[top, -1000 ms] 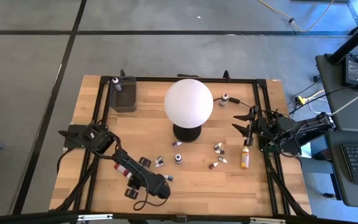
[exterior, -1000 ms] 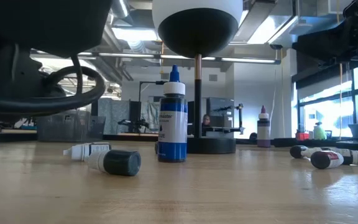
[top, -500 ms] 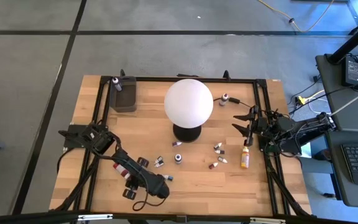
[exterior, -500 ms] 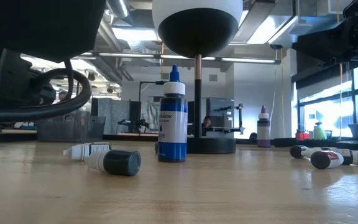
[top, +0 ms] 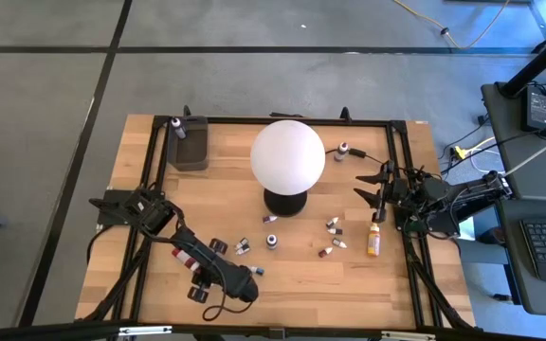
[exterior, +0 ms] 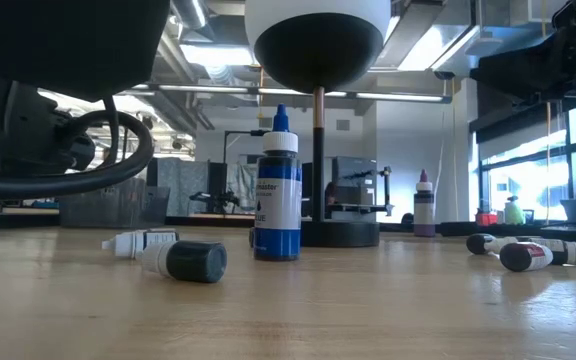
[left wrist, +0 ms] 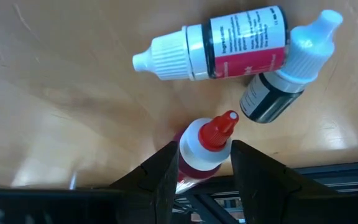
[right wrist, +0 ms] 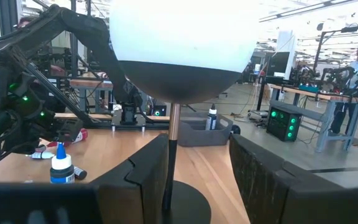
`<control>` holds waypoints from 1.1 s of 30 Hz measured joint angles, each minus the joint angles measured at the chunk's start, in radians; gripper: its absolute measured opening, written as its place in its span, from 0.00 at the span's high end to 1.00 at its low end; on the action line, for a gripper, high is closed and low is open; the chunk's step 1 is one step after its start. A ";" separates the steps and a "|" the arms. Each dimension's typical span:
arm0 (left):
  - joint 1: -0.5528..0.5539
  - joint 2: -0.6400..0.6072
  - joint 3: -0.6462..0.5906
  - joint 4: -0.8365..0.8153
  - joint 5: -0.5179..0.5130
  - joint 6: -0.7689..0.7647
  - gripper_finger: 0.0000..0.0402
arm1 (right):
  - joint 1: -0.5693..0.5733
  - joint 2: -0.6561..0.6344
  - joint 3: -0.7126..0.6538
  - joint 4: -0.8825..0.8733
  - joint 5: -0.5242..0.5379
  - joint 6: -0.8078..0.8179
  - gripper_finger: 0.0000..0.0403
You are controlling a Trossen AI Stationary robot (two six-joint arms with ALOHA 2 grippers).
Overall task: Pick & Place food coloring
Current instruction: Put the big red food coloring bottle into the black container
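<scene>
A red-capped bottle [left wrist: 205,148] between the left gripper [left wrist: 202,163] fingers, not yet gripped, low at the table's near edge, well in front of the globe lamp [top: 287,157] and to its left. Beside it a red-labelled bottle [left wrist: 219,41] and a dark bottle [left wrist: 286,73], both lying loose. More small bottles [top: 331,238] scattered ahead of the lamp base, with the orange bottle [top: 373,240]. Only one bottle [top: 176,126] standing in the grey tray [top: 191,150], left of the lamp. Early going, by appearances; most still to move. Right gripper [top: 373,185] waiting right of the lamp, fingers spread, empty.
</scene>
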State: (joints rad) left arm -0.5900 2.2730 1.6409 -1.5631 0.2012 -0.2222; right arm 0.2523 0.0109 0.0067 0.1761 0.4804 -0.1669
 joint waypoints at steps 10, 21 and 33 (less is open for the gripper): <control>0.001 0.000 0.000 0.008 0.001 -0.026 0.62 | 0.000 0.000 0.000 0.000 0.000 -0.021 0.57; 0.001 0.000 0.000 0.008 0.010 -0.072 0.40 | 0.000 0.000 0.000 0.000 -0.001 -0.052 0.57; 0.000 0.001 0.000 -0.008 0.013 -0.161 0.39 | 0.000 0.000 0.000 0.000 -0.001 -0.052 0.57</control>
State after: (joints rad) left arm -0.5900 2.2737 1.6409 -1.5707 0.2140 -0.3829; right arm 0.2520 0.0109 0.0067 0.1761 0.4797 -0.2188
